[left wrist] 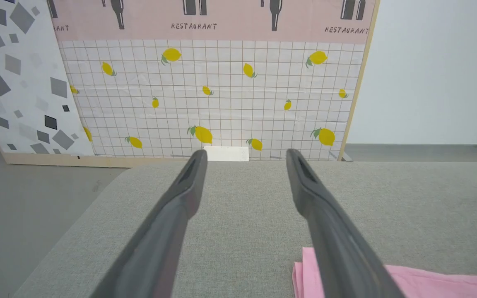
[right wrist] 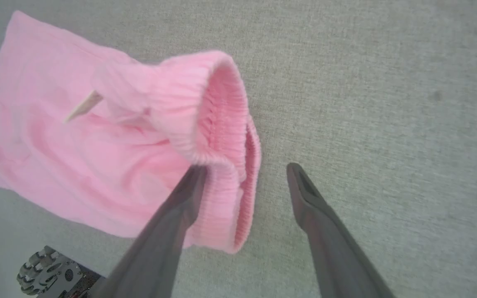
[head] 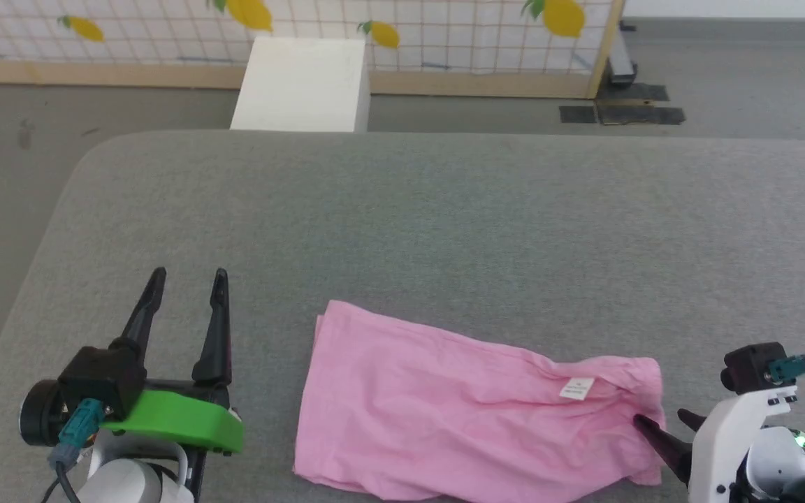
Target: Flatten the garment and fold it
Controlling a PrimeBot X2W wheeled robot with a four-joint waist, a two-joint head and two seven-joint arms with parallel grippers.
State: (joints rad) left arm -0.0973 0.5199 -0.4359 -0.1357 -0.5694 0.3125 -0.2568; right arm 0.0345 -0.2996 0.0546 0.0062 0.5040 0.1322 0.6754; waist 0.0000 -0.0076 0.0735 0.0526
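Observation:
The garment (head: 444,398) is a pink, wrinkled cloth lying fairly flat near the table's front edge, its white label (head: 576,388) facing up near the right end. My left gripper (head: 189,274) stands open to the left of it, apart from the cloth, with a pink corner (left wrist: 429,281) by its right finger. My right gripper (head: 660,417) is open at the garment's right end. In the right wrist view its left finger lies against the gathered waistband (right wrist: 222,124), which curls up and looks blurred; the right finger is over bare table. My right gripper (right wrist: 245,167) holds nothing.
The grey padded table (head: 444,209) has a rounded far-left corner, with floor beyond it. A white box (head: 301,84) stands behind the far edge, in front of a lemon-print panel (head: 444,35). Dark tape patches (head: 622,112) mark the floor at the back right.

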